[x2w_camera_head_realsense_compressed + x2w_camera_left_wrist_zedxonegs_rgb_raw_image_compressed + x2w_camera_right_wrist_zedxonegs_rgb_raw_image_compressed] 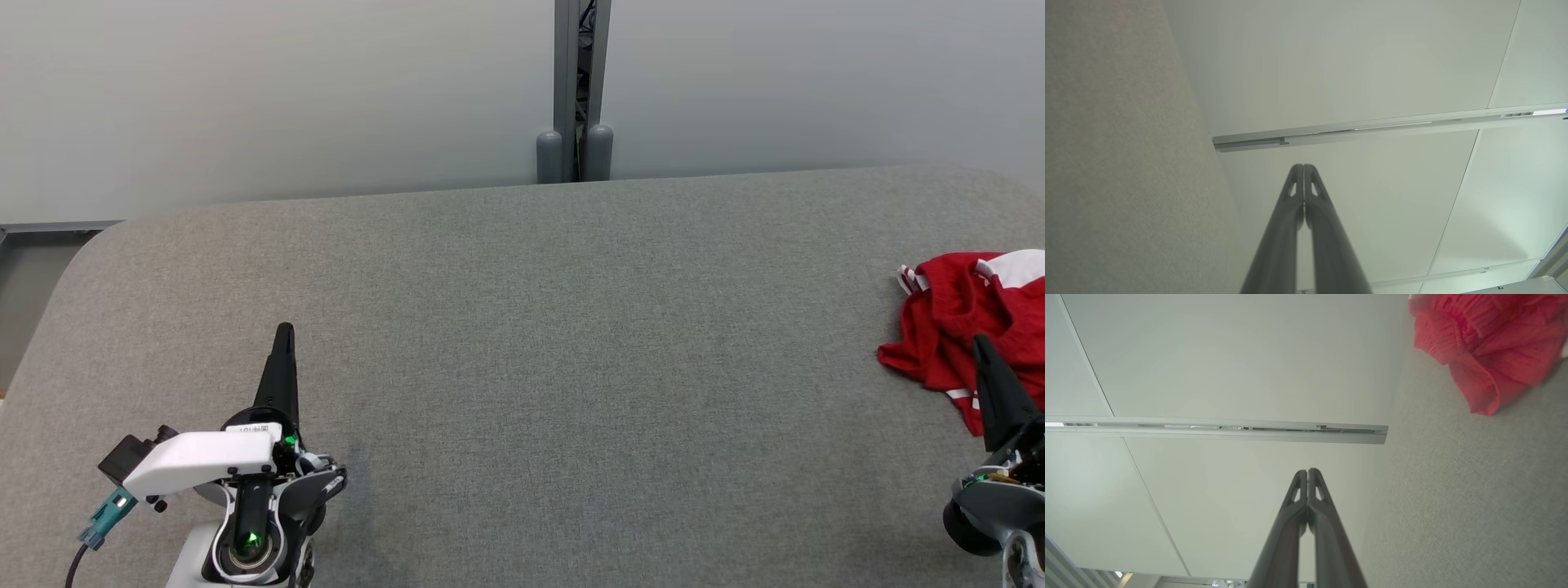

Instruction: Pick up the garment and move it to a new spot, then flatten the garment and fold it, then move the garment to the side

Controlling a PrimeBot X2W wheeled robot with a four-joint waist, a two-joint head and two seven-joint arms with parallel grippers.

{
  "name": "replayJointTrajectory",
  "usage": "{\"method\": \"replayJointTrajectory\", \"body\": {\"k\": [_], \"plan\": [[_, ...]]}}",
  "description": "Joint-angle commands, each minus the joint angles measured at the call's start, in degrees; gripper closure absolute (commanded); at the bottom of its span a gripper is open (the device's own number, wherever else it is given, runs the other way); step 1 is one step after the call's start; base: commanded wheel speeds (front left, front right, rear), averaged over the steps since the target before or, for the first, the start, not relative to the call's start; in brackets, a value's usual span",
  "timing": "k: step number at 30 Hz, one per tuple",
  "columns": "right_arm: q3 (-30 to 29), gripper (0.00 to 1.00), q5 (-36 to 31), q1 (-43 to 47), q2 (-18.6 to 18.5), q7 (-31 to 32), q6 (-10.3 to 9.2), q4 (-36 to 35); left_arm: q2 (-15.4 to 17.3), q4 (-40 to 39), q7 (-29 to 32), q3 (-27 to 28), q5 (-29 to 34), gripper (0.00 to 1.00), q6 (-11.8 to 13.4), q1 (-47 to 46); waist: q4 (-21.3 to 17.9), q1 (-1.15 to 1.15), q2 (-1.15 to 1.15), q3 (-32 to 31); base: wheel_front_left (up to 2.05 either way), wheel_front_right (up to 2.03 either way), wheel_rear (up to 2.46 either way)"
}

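The garment (963,327) is a crumpled red piece with white trim, lying at the right edge of the grey table (522,367). In the right wrist view the garment (1490,347) sits at the upper right on the felt. My right gripper (980,343) is shut and empty, its tip showing in front of the garment's near edge; its fingertips (1307,473) meet and point toward the wall. Far off at the lower left, my left gripper (284,331) is shut with nothing in it, and in the left wrist view its fingertips (1303,167) touch.
A pale partition wall (277,98) runs along the table's far edge, with a grey post (575,90) at its middle. A wide stretch of bare felt lies between the two grippers. The table's left corner (98,237) is rounded.
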Motion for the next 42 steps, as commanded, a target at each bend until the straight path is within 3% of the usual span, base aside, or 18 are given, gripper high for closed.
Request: {"method": "replayJointTrajectory", "body": {"k": [1, 42], "plan": [[-0.12, 1.00, 0.21, -0.39, -0.24, -0.03, 0.00, -0.15, 0.26, 0.00, 0.15, 0.06, -0.02, 1.00, -0.23, -0.49, 0.00, 0.00, 0.00, 0.00, 0.00, 0.00, 0.00], [0.07, 1.00, 0.37, -0.33, -0.38, -0.21, 0.00, -0.16, 0.25, -0.02, 0.15, 0.06, -0.01, 1.00, -0.23, -0.49, 0.00, 0.00, 0.00, 0.00, 0.00, 0.00, 0.00]]}}
